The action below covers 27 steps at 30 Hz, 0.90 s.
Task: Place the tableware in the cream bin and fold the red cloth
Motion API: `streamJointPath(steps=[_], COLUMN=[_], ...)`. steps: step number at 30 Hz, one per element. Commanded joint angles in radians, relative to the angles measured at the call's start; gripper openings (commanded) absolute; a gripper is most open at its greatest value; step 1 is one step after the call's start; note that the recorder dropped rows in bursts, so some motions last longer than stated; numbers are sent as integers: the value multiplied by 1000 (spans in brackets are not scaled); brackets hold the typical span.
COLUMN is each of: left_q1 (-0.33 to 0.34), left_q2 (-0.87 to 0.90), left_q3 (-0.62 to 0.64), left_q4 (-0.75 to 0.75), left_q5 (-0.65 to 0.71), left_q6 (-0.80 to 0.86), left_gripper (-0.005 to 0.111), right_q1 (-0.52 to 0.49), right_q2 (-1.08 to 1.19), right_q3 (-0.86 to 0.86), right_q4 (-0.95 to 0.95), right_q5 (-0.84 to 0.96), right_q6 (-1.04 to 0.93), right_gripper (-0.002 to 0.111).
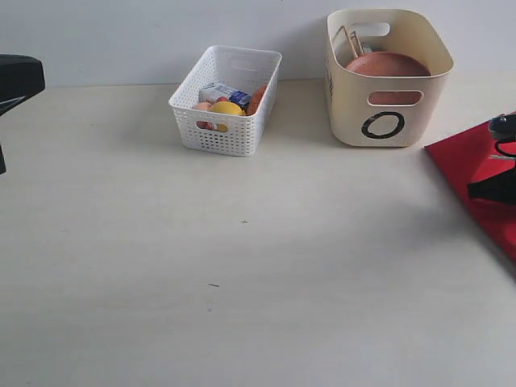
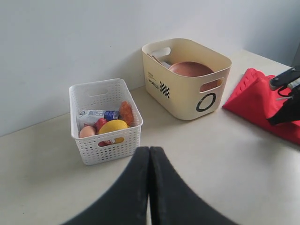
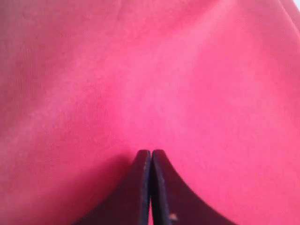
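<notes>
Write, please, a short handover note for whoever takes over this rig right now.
Left gripper: shut, empty, above the table.
Right gripper: shut, close over the red cloth; no fabric visibly pinched.
Cream bin holds the wooden plate; some wooden utensils show beside it. No tableware shows on the table.
The red cloth looks doubled over at the right side, partly out of frame.
To do: confirm the fold is finished.

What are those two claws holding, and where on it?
Left gripper: nothing. Right gripper, jaws shut over the red cloth: no pinch visible, cannot tell.
</notes>
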State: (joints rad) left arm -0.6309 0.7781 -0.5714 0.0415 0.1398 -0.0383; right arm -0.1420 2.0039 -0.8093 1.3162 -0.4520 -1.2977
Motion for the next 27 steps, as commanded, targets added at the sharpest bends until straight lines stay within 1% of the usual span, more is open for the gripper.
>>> streamJointPath(steps=[1,6,11,16,18,20,22,25,27], left_q1=[3,3,3,3,3,3,3,3,3], left_q2=[-3,-3,-3,-3,-3,-3,-3,-3,-3], left_q3=[5,5,5,5,5,5,5,5,5], left_q4=[1,1,1,1,1,1,1,1,1], left_q5=[7,10,9,9,9,9,9,9,9], left_q6=[-5,-5,-10,-14,-14,-14,-14,-14,-14], left_gripper=[0,0,0,0,0,0,0,0,0], right_q1=[0,0,-6,-8,-8,-11,-16,-33,-45], right_q2=[67,152,216,248,231,195,140,55,2], right_q3=[-105,-230,-309,-397,-410,-410,-404,-372,-351], right_q4=[12,12,12,12,16,47,118,227,335], right_q5=[185,189,169,285,293,256,185,136,117], right_q6=[-43,-54,-92,-126,-117,-113,-137,-276,-387], right_gripper=[0,0,0,0,0,0,0,0,0])
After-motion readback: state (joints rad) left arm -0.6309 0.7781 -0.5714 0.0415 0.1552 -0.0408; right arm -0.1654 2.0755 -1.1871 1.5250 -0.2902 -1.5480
